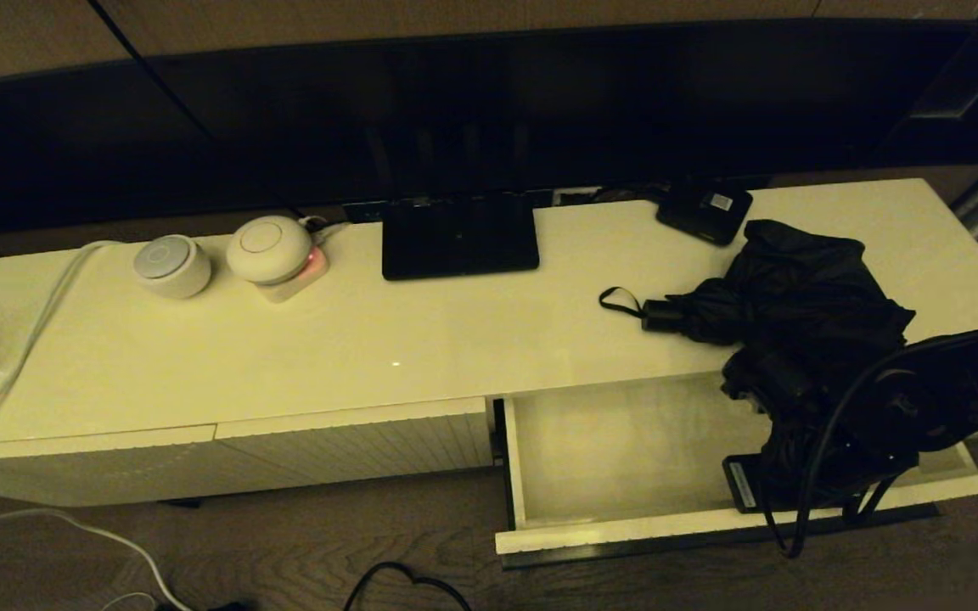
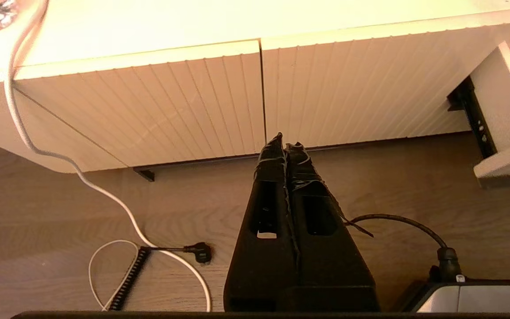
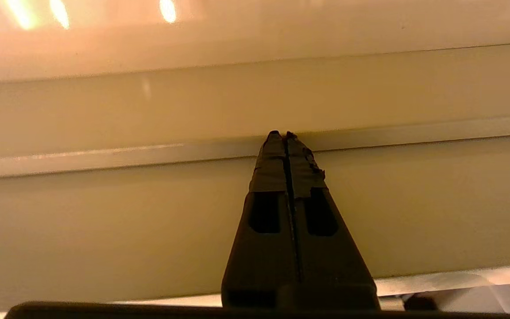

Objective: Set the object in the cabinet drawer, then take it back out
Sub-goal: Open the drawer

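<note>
The black folding umbrella (image 1: 795,288) lies on the cabinet top at the right, its short handle (image 1: 663,316) and strap loop (image 1: 618,299) pointing left. Just below it the cream cabinet drawer (image 1: 625,530) stands pulled out, and what shows of its floor is bare. My right arm (image 1: 947,390) reaches in over the drawer's right half. The right gripper (image 3: 285,133) is shut on nothing, its tips near the drawer's inner wall (image 3: 148,212). My left gripper (image 2: 285,139) is shut and empty, low before the closed ribbed fronts (image 2: 171,102).
On the top stand a flat black stand (image 1: 459,233), a small black box with a white label (image 1: 704,212) and two round white devices (image 1: 171,265). A white cable (image 1: 22,356) drapes over the left end. More cables (image 2: 117,221) lie on the wooden floor.
</note>
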Robot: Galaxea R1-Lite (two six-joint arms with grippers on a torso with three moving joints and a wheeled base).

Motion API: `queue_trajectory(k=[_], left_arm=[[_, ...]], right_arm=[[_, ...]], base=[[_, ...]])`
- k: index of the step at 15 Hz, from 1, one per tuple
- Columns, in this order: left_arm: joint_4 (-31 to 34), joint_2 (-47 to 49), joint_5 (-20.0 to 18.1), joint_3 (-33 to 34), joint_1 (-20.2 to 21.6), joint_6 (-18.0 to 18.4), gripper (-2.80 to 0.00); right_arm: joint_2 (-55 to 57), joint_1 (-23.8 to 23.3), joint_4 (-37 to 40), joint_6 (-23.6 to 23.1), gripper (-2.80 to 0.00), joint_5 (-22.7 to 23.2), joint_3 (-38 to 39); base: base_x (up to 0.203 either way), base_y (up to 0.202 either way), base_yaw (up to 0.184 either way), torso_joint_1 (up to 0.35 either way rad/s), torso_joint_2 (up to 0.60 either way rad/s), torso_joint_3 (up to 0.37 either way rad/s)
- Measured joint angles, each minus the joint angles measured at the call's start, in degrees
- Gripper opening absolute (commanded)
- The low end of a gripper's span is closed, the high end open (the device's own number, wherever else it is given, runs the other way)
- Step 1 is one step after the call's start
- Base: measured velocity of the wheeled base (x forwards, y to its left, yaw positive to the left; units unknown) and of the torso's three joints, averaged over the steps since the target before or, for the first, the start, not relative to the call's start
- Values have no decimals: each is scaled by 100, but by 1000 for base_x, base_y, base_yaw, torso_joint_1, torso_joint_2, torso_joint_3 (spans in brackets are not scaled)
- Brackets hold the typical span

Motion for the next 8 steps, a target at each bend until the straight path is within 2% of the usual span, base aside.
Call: queue_trajectory(k=[6, 8], left_arm=[[0, 0, 2, 0, 0, 0, -280], [-2, 0, 2, 0, 0, 0, -280]], right_arm=[[-9, 44, -63, -54, -280, -1, 470], [-6, 45, -110, -236, -280, 5, 674]], base=[[0, 0, 0, 0, 0, 0], [0, 0, 0, 0, 0, 0]])
